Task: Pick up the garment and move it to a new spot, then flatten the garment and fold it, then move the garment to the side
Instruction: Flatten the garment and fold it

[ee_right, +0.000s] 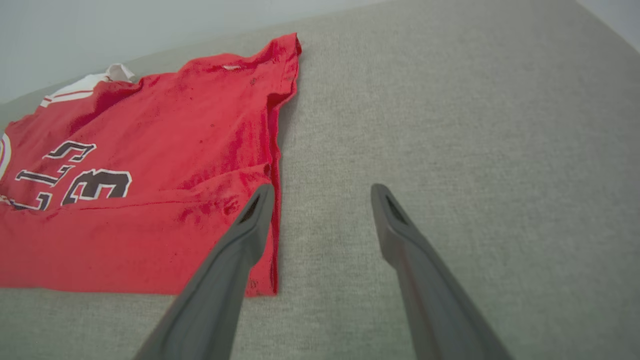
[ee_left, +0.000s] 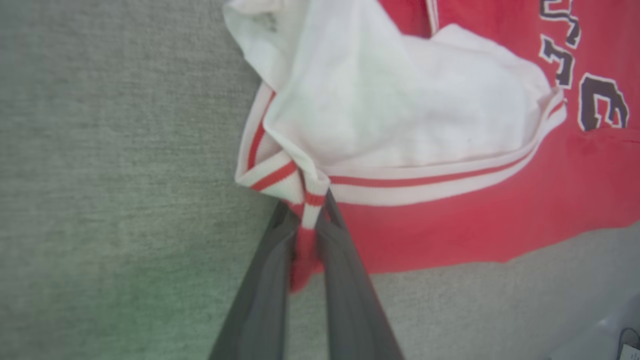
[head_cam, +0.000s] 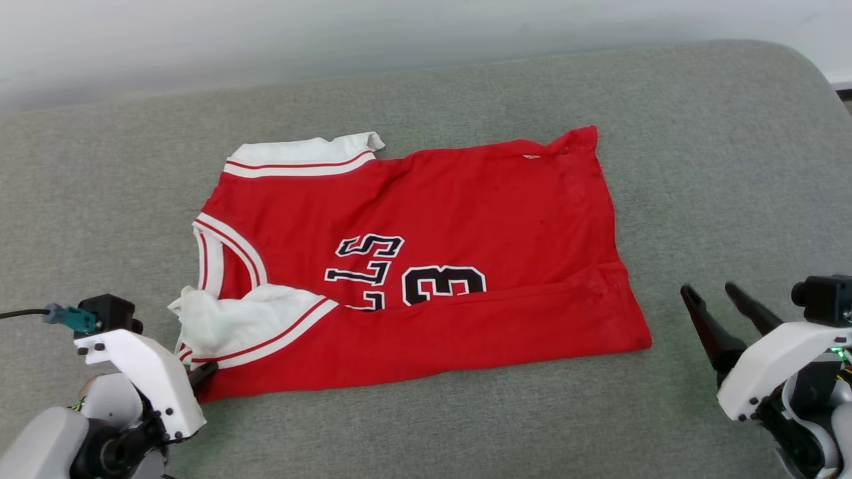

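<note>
**Ann:** Red cloth pinched tight! The left gripper (ee_left: 305,212) has its two dark fingers (ee_left: 265,290) drawn narrow on the garment (head_cam: 426,266), right at the striped trim (ee_left: 425,187) of the white sleeve (ee_left: 400,115).

**Bo:** What sits between them?

**Ann:** A thin strip of trim and red fabric, running down between the two fingers. The sleeve bunches just beyond the tips, and the black lettering (ee_left: 565,50) lies further off to their right.

**Bo:** And the right gripper (ee_right: 321,189)?

**Ann:** Spread wide, holding nothing. Between its fingers there is bare grey upholstery (ee_right: 475,125). In its wrist view one finger crosses the garment's hem corner, but I cannot tell from there if it touches.

**Bo:** Does the head view help?

**Ann:** It does. It shows a strip of grey between those tips and the hem corner, so near, but apart. It also gives the whole layout: the garment lies spread between the two grippers, with a fold doubled over the lower part of the number.

**Bo:** And the pinch itself?

**Ann:** From the head, just a dark fingertip peeks out at the garment's sleeve corner. The left wrist view is what shows the grip plainly.
</note>
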Controlling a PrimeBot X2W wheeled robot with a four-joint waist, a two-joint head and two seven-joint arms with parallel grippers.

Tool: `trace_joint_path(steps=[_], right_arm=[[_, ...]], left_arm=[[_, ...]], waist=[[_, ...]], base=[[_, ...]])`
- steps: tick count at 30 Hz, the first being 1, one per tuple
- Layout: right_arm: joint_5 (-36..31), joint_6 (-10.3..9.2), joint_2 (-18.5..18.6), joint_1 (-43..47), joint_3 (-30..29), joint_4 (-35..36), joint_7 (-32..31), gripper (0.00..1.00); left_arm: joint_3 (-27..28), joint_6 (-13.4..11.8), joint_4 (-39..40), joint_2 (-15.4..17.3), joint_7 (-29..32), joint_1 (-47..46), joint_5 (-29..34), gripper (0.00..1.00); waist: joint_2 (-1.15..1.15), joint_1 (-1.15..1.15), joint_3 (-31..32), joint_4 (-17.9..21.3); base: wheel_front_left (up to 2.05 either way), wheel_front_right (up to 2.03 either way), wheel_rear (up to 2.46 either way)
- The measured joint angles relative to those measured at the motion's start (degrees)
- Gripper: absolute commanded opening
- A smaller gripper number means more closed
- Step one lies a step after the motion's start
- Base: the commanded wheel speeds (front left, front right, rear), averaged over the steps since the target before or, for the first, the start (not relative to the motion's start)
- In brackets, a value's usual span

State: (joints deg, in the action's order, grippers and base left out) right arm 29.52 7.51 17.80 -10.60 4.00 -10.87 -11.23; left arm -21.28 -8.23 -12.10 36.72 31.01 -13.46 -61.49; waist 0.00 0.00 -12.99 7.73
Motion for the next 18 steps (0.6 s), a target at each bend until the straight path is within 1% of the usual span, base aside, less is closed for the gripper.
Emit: trace_joint_path(steps=[4,7,12,18], right_arm=[[3.2,0.0,2.1,-0.1,-0.4,-1.7,-12.1,1.0],[5.3,0.0,2.7,-0.7,0.0,-2.6,-18.7,1.0],[7.4,0.0,2.6,-4.0,1.5,-4.1,-22.7,1.0],[9.8,0.0,2.0,-8.7,3.4,-9.5,-25.0,1.0]], left_arm=[[-0.4,0.1,1.5,-1.0,-3.4,-0.5,2.3,0.0],[-0.6,-0.1,3.4,-1.0,-5.1,-1.7,4.0,0.0],[-0.9,-0.7,6.1,-1.5,-7.1,-3.6,6.1,0.0],[-2.1,-0.9,7.5,-2.4,-7.5,-4.9,7.5,0.0]], waist=[[0.0,0.0,0.7,-1.7],[0.0,0.0,0.7,-3.1],[0.0,0.01,-0.3,-5.3],[0.0,0.0,-2.0,-7.2]], base=[[0.0,0.0,0.0],[0.0,0.0,0.0],[0.0,0.0,0.0],[0.0,0.0,0.0]])
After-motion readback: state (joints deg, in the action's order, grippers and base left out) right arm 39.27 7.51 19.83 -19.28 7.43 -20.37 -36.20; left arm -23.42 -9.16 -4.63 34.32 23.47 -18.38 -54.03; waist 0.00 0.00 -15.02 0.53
